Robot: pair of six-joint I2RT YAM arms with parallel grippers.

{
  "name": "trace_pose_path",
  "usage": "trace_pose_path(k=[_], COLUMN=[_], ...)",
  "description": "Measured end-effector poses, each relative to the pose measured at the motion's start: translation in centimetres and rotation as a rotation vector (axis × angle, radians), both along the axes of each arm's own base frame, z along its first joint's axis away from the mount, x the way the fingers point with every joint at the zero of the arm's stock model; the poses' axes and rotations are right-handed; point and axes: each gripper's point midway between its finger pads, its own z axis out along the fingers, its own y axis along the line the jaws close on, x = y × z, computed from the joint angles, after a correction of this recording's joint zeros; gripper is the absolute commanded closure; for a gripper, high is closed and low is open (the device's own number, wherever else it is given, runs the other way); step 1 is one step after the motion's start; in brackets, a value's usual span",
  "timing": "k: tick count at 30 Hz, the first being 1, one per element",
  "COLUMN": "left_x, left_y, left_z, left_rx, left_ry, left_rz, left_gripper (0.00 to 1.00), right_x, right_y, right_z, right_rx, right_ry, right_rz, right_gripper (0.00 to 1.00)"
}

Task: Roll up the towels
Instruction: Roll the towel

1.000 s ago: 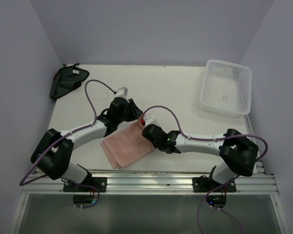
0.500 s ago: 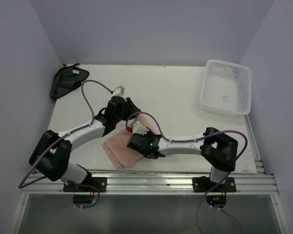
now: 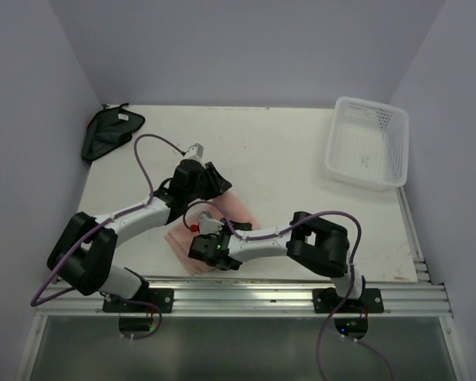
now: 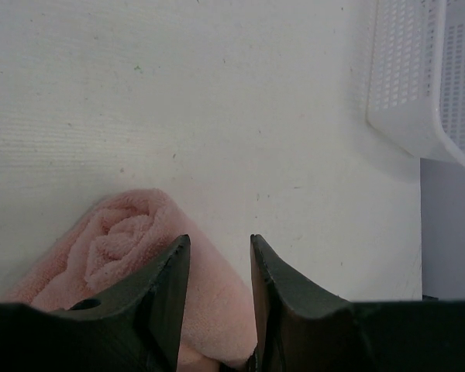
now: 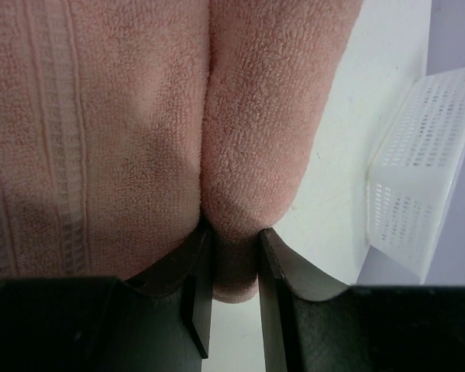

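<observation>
A salmon-pink towel (image 3: 239, 210) lies partly rolled near the table's front centre, with flat cloth (image 5: 101, 116) beside the roll. The roll's spiral end (image 4: 124, 236) shows in the left wrist view. My left gripper (image 3: 214, 178) (image 4: 217, 260) hangs above the far end of the roll, jaws part open. My right gripper (image 3: 209, 238) (image 5: 232, 252) is shut on the roll's near end, the terry bulging past its fingers. The blackish cloth (image 3: 107, 131) lies crumpled in the far left corner, away from both grippers.
A white perforated basket (image 3: 369, 143) (image 4: 418, 85) (image 5: 418, 186) stands at the far right of the table. Purple cables loop over both arms. The right arm is folded low across the table's front edge.
The right gripper has swept left and toward the front edge along the pink towel, its elbow folding in. The left gripper has stayed almost in place above the roll.
</observation>
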Motion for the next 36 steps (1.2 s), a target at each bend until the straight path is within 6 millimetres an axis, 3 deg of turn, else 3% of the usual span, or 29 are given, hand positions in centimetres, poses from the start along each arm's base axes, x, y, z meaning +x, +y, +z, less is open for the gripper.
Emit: trace_pose_path(k=[11,23,26,30,36], left_x=[-2.4,-2.8,-2.5,-2.4,-2.2], left_y=[-2.1,-2.0,-2.3,-2.5,-2.7], left_z=[-1.9,-4.1,-4.6,-5.0,-5.3], left_rx=[-0.027,-0.022,-0.022,-0.022,-0.023], left_ry=[0.03,0.025,0.023,0.022,0.017], left_rz=[-0.07,-0.066,-0.068,-0.071,-0.07], left_gripper=[0.6,0.6,0.6,0.6,0.6], right_x=[-0.3,-0.4,-0.4,-0.4,-1.2], right_y=[0.0,0.1,0.1,0.0,-0.9], right_z=[-0.3,-0.5,-0.5,-0.6,-0.4], right_rx=[-0.112,-0.177,-0.191,-0.203,-0.166], right_ry=[-0.013,0.003,0.015,0.026,0.075], right_rz=[0.024,0.047,0.056,0.062,0.07], right_gripper=[1.0,0.95,0.89,0.72,0.54])
